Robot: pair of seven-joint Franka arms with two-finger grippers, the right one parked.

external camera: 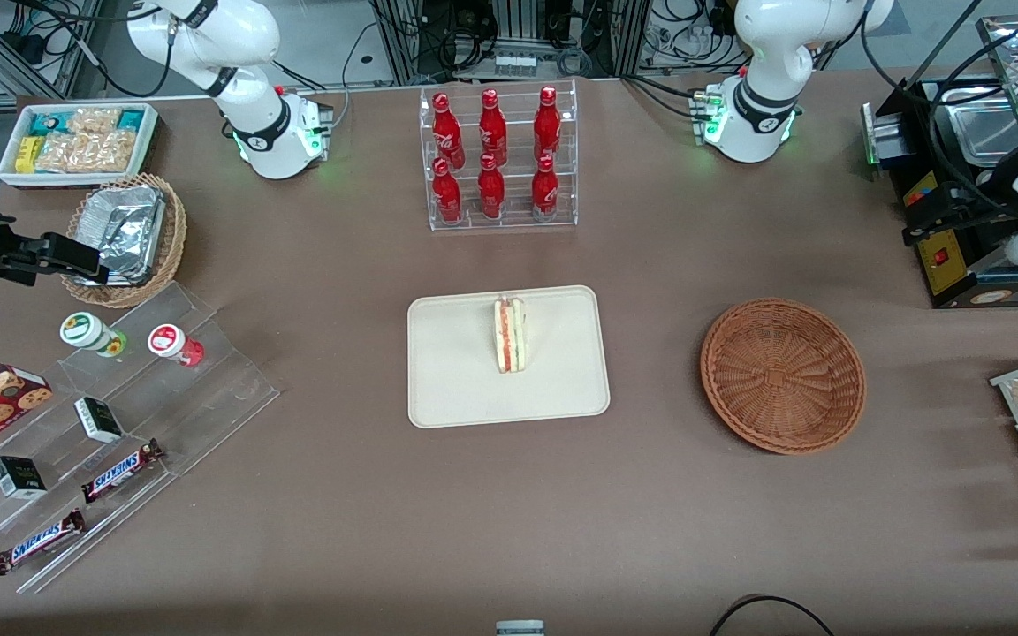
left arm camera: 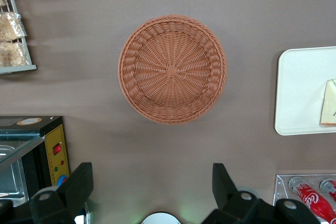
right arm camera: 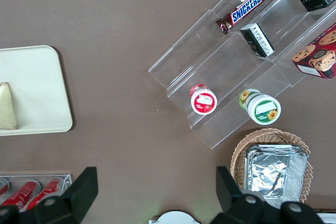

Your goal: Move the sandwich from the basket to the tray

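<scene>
Gripper (left arm camera: 151, 182), left wrist view: fingers (left arm camera: 79, 182) spread wide, nothing between them, hanging high over bare table. Basket (left arm camera: 172, 69) sits apart from the fingers and shows only bare weave inside. Tray (left arm camera: 299, 93) pokes in at the frame edge with a corner of the sandwich (left arm camera: 329, 103) on it. Red bottles (left arm camera: 310, 198) are partly visible near one finger.

Front view: sandwich (external camera: 510, 334) is on the tray (external camera: 474, 389), mid-frame, standing on edge with the filling layers facing up. Basket (external camera: 783, 375) is beside the tray toward the working arm's end, well apart from it. Clear rack of red bottles (external camera: 500, 159) is upper middle of the frame, farther from the camera than the tray.

Right wrist view: tray (right arm camera: 37, 87) with the sandwich (right arm camera: 8, 107) cut off at the frame edge. Wicker basket with foil container (right arm camera: 275, 169) and a Snickers bar (right arm camera: 247, 8) on a clear stepped stand are also in shot.
</scene>
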